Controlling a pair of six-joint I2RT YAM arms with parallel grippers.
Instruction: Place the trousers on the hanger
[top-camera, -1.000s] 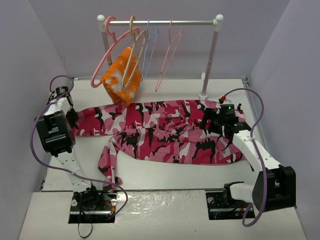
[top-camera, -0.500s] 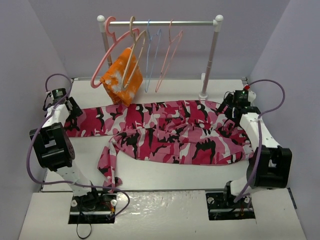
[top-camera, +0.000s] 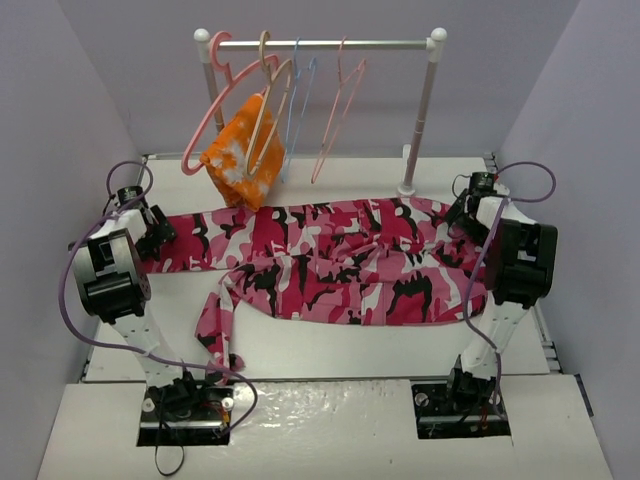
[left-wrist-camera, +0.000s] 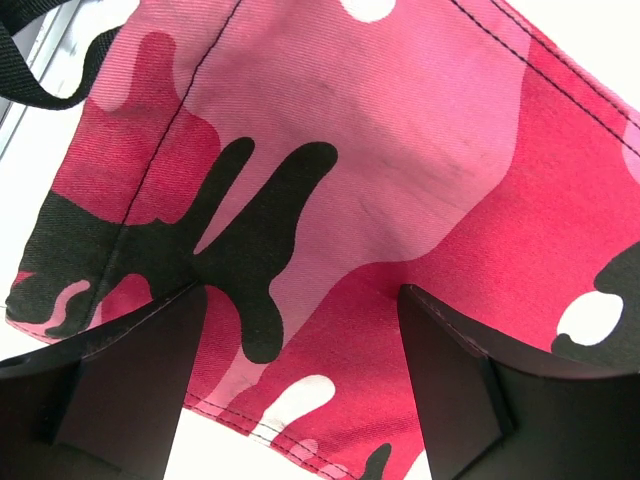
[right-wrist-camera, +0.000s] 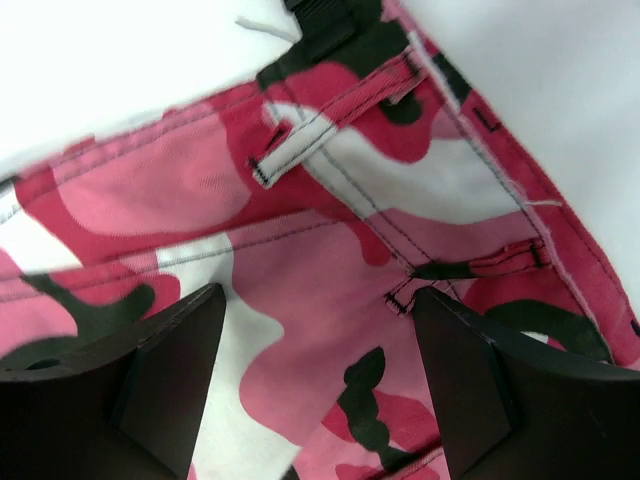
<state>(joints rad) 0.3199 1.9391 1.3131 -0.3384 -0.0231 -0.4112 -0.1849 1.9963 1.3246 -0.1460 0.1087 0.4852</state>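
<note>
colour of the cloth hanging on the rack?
Orange with white blotches; the cloth shows best in the top external view.

Plain lilac-grey walls (top-camera: 60, 80) close round me behind and to either side of the white-posted clothes rail (top-camera: 385, 44); beneath it my white table (top-camera: 330, 350) lies evenly lit.

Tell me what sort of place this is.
Most likely a robot test booth in a lab, not a home or shop. Plain lilac walls box in a white table, two robot arms are bolted at its near edge, and a small garment rail with hangers stands behind camouflage trousers.
</note>
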